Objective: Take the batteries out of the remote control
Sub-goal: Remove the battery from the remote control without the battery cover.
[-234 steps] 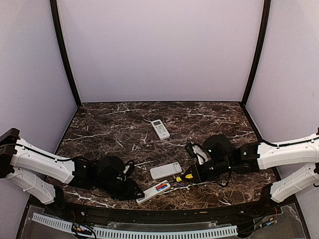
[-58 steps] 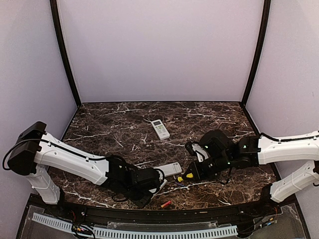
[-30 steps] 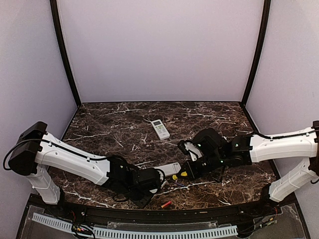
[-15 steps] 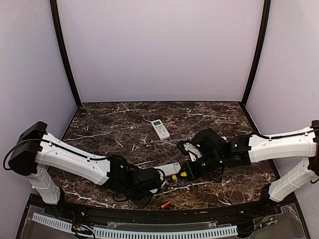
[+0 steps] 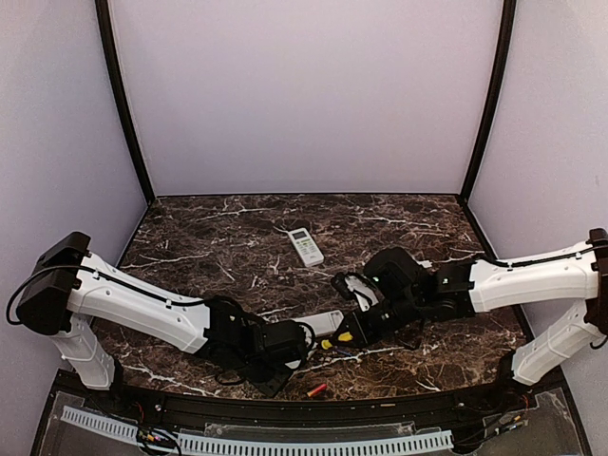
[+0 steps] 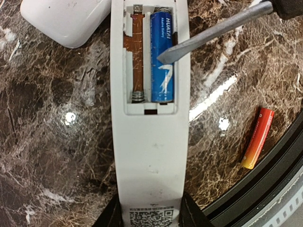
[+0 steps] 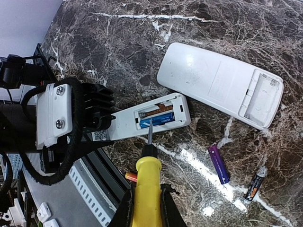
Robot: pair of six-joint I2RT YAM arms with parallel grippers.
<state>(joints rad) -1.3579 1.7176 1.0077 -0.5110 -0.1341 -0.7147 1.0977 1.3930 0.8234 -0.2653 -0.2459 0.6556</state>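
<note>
My left gripper (image 6: pixel 150 215) is shut on the tail end of a white remote control (image 6: pixel 149 142) that lies back-up, its battery bay uncovered. One blue battery (image 6: pixel 161 56) sits in the bay's right slot; the left slot shows only its spring and strip. My right gripper (image 7: pixel 146 196) is shut on a yellow-handled screwdriver (image 7: pixel 147 172), whose flat tip (image 6: pixel 166 57) rests on the blue battery. A red-orange battery (image 6: pixel 258 137) lies loose by the table's front edge (image 5: pixel 315 389). In the top view the two grippers (image 5: pixel 290 350) (image 5: pixel 356 328) meet at front centre.
A second white remote (image 7: pixel 220 85) lies back-up just beyond the held one, its bay open. A purple battery (image 7: pixel 218 164) and a black one (image 7: pixel 255 184) lie to its right. A third remote (image 5: pixel 305 246) lies face-up mid-table. The black front rail (image 6: pixel 265 189) runs close by.
Over the last second the right arm has crept left, bringing the screwdriver tip onto the held remote. Earlier, the remote held a red-orange and a blue battery; the red-orange one now lies on the table.
</note>
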